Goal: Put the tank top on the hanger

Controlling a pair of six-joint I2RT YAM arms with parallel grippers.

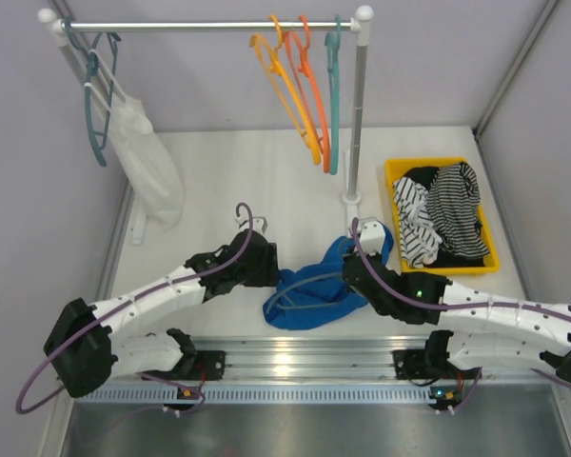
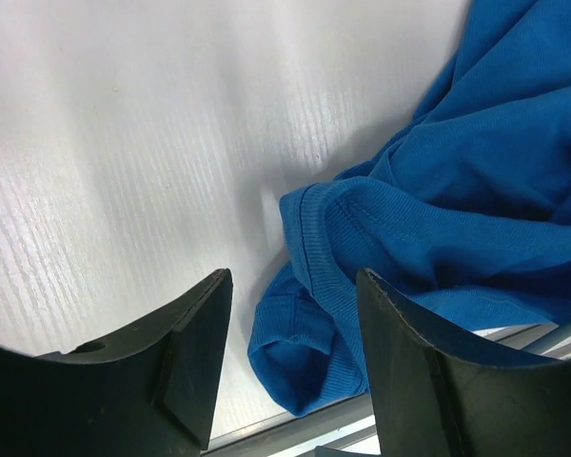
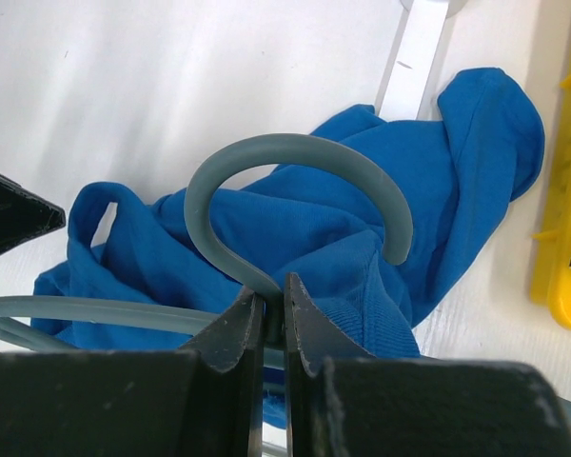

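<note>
The royal-blue tank top [image 1: 314, 286] lies crumpled on the table between the two arms. The slate-teal hanger [image 1: 305, 306] rests on it, its frame partly under the fabric. My right gripper [image 3: 274, 286] is shut on the hanger's neck just below the curved hook [image 3: 295, 145], with the tank top [image 3: 438, 162] bunched behind. My left gripper [image 2: 293, 286] stands open at the top's left edge. A folded strap end of the tank top [image 2: 476, 190] lies between its fingers [image 2: 195, 343], touching neither.
A clothes rail at the back carries orange hangers [image 1: 295, 86], a teal hanger [image 1: 334, 95] and a white garment [image 1: 147, 162]. Its right post [image 1: 355, 124] stands just behind the top. A yellow bin [image 1: 395, 176] with striped garments [image 1: 447, 214] sits at right.
</note>
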